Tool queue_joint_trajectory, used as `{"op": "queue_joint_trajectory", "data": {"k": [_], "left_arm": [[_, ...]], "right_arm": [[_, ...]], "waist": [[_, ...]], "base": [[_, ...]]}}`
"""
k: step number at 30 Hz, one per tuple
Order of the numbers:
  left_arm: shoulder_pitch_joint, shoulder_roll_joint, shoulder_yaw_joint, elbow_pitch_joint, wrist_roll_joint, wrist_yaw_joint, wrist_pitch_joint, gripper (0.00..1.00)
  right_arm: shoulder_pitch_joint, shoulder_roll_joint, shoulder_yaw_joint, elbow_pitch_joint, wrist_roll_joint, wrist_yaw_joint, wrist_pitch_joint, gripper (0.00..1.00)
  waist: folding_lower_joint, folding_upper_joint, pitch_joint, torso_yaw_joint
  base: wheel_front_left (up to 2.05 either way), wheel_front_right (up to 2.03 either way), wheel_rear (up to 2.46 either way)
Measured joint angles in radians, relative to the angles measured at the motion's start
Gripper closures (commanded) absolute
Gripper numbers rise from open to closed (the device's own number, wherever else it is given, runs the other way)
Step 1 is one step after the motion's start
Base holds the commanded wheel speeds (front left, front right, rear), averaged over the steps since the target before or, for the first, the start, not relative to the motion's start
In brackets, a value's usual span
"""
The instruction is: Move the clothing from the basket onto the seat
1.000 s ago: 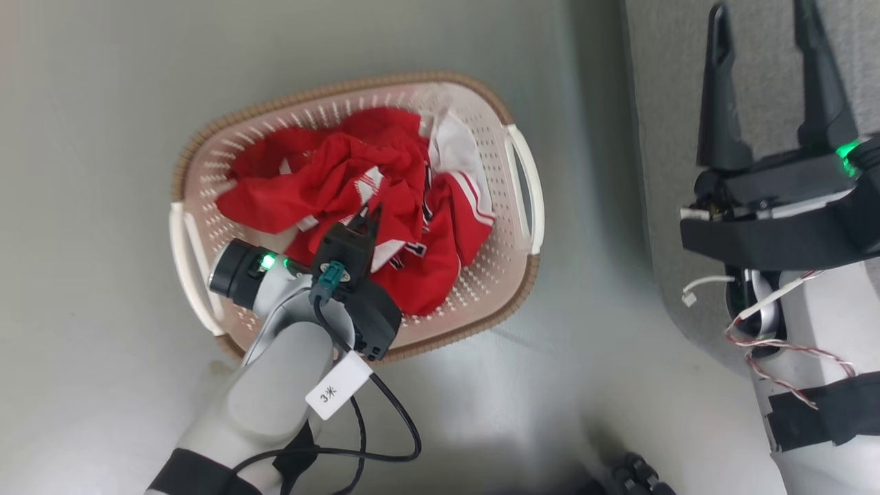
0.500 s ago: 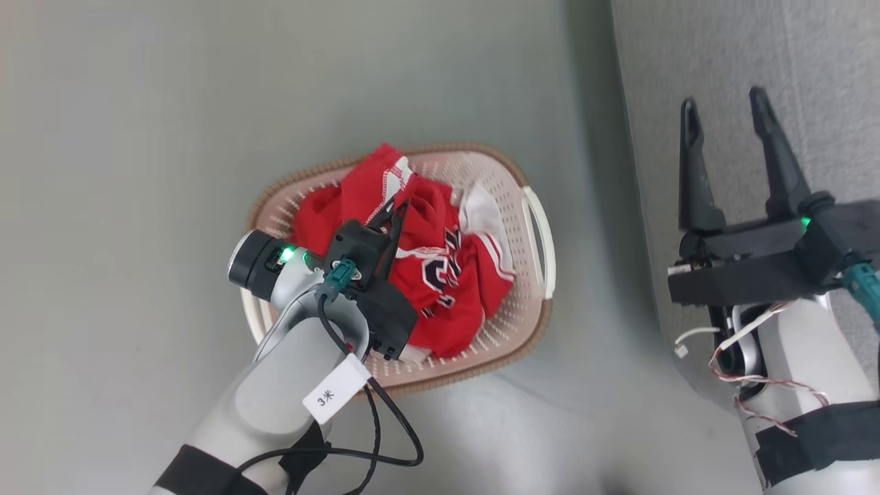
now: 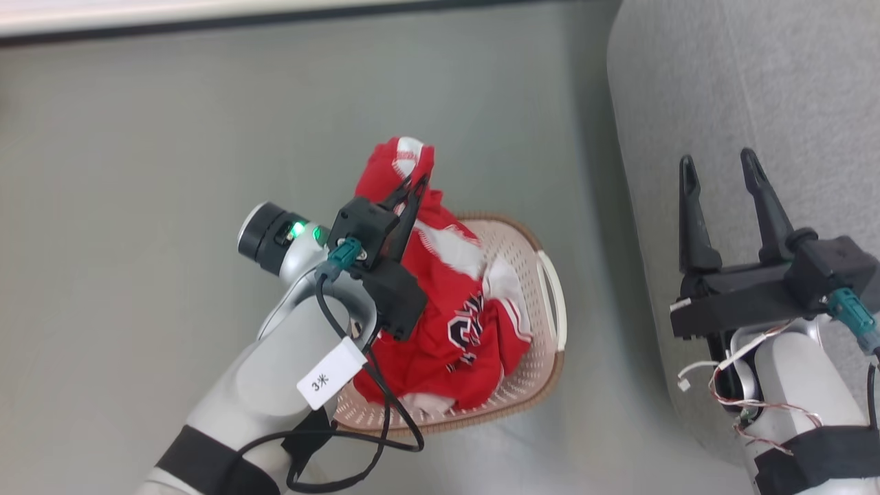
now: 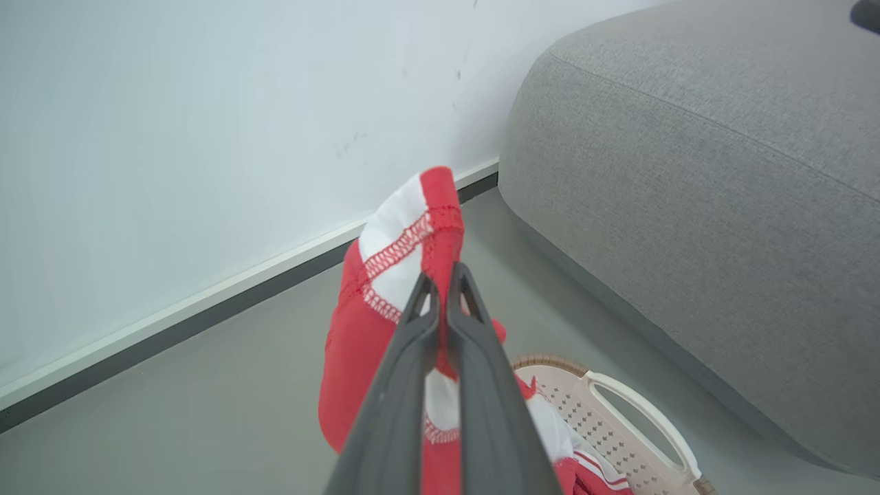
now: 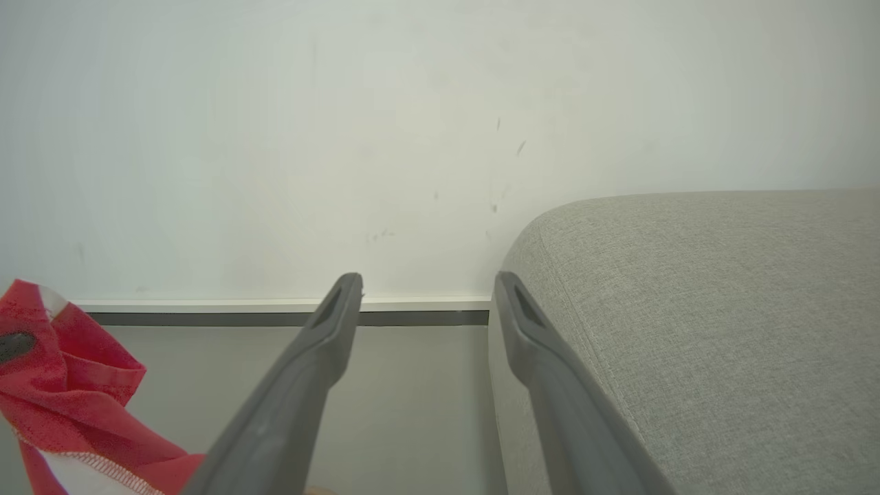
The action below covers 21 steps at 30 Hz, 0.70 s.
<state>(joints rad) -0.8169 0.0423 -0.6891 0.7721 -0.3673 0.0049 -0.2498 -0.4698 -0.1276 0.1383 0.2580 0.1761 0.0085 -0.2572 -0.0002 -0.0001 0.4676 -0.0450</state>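
Red clothing [image 3: 440, 302] with white trim hangs from my left gripper [image 3: 414, 184], which is shut on a fold of it above the basket [image 3: 543, 289]. The lifted fold [image 4: 405, 240] rises past the closed fingers in the left wrist view. Dark number print shows on the fabric [image 3: 466, 331] still draped into the cream basket with its brown rim. The grey seat [image 3: 756, 82] lies to the right. My right gripper [image 3: 718, 168] is open over the seat's edge, nothing between its fingers [image 5: 323, 330]. The red cloth [image 5: 62, 385] also shows at the left of the right wrist view.
Grey floor [image 3: 137, 172] surrounds the basket. A white wall with a dark skirting strip [image 3: 240, 24] runs along the far side. A black cable [image 3: 385, 426] loops from my left forearm, which carries a white tag [image 3: 331, 375].
My left gripper has risen out of the basket, pulling the red clothing up with it. The head camera has shifted, so the basket looks smaller and lower, and the wall's base has come into view.
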Motion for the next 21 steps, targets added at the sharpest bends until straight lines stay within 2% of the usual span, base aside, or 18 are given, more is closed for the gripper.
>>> {"op": "queue_joint_trajectory", "data": {"k": [21], "left_arm": [[-0.077, -0.006, 0.020, 0.039, -0.042, -0.068, 0.000, 1.00]], "right_arm": [[0.110, 0.022, 0.007, 0.112, 0.006, 0.024, 0.000, 0.00]], "waist": [[0.0000, 0.0000, -0.278, 0.049]], "base": [[0.00, 0.00, 0.00]]}}
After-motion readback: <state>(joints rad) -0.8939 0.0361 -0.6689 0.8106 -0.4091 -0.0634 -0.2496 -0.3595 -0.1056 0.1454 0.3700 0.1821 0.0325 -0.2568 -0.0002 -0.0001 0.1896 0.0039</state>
